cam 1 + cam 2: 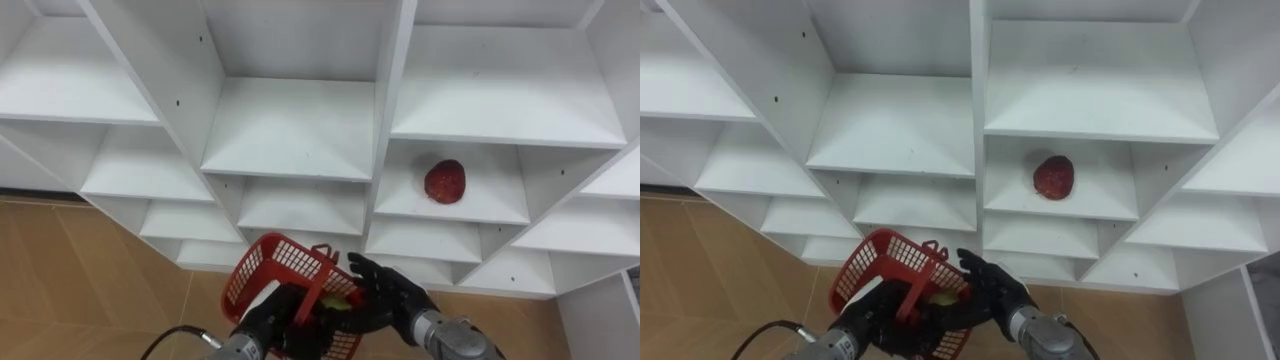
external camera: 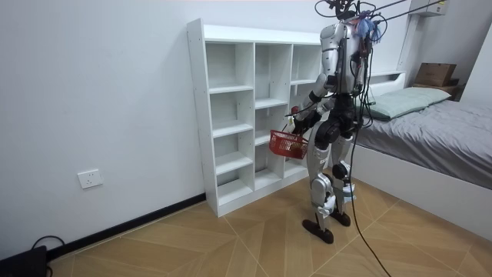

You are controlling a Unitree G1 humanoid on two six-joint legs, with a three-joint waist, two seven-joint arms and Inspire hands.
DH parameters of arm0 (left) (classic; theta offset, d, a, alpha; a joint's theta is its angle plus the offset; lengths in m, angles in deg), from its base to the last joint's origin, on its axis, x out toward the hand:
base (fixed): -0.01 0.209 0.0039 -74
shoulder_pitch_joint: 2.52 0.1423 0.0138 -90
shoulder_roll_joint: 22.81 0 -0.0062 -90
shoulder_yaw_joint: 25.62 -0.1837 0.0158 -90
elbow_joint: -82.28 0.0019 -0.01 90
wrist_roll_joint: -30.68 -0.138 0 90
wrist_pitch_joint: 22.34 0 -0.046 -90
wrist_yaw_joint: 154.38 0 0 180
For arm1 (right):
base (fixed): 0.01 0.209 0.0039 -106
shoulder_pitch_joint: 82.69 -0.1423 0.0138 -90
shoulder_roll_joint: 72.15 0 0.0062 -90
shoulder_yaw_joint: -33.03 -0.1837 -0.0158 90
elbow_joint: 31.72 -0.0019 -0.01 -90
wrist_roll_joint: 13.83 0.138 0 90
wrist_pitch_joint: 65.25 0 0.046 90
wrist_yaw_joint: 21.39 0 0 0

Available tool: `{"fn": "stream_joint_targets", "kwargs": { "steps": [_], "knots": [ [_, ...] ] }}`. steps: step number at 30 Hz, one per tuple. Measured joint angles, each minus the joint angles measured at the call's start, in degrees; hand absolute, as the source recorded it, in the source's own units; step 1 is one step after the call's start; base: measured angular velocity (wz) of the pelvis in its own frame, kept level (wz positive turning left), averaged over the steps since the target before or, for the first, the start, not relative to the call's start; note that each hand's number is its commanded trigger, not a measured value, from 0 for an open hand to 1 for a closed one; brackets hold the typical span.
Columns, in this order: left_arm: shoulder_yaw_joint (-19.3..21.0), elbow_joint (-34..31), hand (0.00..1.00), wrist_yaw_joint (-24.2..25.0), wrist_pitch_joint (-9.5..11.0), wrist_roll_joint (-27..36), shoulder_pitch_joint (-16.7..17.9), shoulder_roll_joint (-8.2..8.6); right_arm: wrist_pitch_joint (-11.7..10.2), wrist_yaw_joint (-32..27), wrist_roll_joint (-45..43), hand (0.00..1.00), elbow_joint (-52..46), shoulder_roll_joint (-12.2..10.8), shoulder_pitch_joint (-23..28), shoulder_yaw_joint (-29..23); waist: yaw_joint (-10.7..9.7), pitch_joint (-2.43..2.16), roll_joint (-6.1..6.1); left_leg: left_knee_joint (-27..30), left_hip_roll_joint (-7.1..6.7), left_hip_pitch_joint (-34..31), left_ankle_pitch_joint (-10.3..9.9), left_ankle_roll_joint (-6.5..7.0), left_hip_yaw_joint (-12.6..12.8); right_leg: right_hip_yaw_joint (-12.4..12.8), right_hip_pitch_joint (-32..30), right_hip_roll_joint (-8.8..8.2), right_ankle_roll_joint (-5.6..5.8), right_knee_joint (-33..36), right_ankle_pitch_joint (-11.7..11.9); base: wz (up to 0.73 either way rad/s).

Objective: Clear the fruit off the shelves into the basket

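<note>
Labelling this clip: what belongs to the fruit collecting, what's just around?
Job: red round fruit; white shelf unit; red plastic basket in left hand; yellow-green fruit inside; right hand over it.
Around: grey bed; white wall socket; brown cardboard box.

A red fruit (image 1: 445, 181) lies on a shelf (image 1: 480, 208) above the right hand (image 1: 392, 290); the tilted basket (image 1: 272, 265) beside it holds a greenish fruit (image 1: 345, 298).
</note>
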Motion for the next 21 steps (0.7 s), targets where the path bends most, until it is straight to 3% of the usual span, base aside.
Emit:
{"fn": "stream_joint_targets", "kwargs": {
  "steps": [7, 9, 12, 16, 21],
  "knots": [
    [0.9, 0.2, 1.00, 1.3, 0.0, 0.0, 0.8, -1.42, -0.1, 0.7, -0.8, 0.00, -7.7, 2.1, 3.6, 0.5, 0.1, -0.31, -0.86, -0.4, 0.08, 3.1, 0.0, 0.00, 0.9, 1.4, 2.6, 0.20, 0.00, -0.2, 0.0, -0.07],
    [1.6, 1.1, 1.00, 1.4, 0.0, -0.1, 0.8, -1.31, -0.1, 1.1, -1.3, 0.00, -11.3, 3.5, 5.1, 0.3, 0.1, -0.48, -1.22, -0.7, 0.04, 3.8, 0.0, 0.01, 1.2, 2.0, 2.9, 0.21, 0.01, -0.2, 0.0, -0.09],
    [2.5, 1.3, 1.00, 1.3, 0.0, -0.6, 1.8, -1.34, -0.1, 1.0, -3.6, 0.00, -16.4, 3.5, 7.5, -0.1, -0.1, -0.94, -1.79, -0.8, 0.05, 4.1, 0.0, 0.01, 1.5, 2.0, 3.2, 0.26, 0.02, -0.2, 0.0, -0.05],
    [3.0, 1.4, 1.00, 1.0, 0.0, -0.6, 2.6, -0.97, -0.1, 0.4, -9.4, 0.00, -20.2, 3.1, 9.9, -2.9, -0.4, -0.84, -2.03, -1.1, 0.07, 5.7, 0.0, 0.02, 1.6, 2.2, 4.5, 0.37, 0.09, -1.0, 0.2, 0.00],
    [3.4, 1.3, 1.00, 0.1, 0.0, 0.0, 2.6, -0.92, -0.6, 0.2, -9.8, 0.00, -24.5, 3.2, 10.9, -5.0, -1.5, -0.78, -2.04, -1.4, 0.11, 6.3, 0.0, 0.01, 1.8, 2.2, 5.4, 0.46, 0.08, -1.0, 0.2, -0.02]
  ]
}}
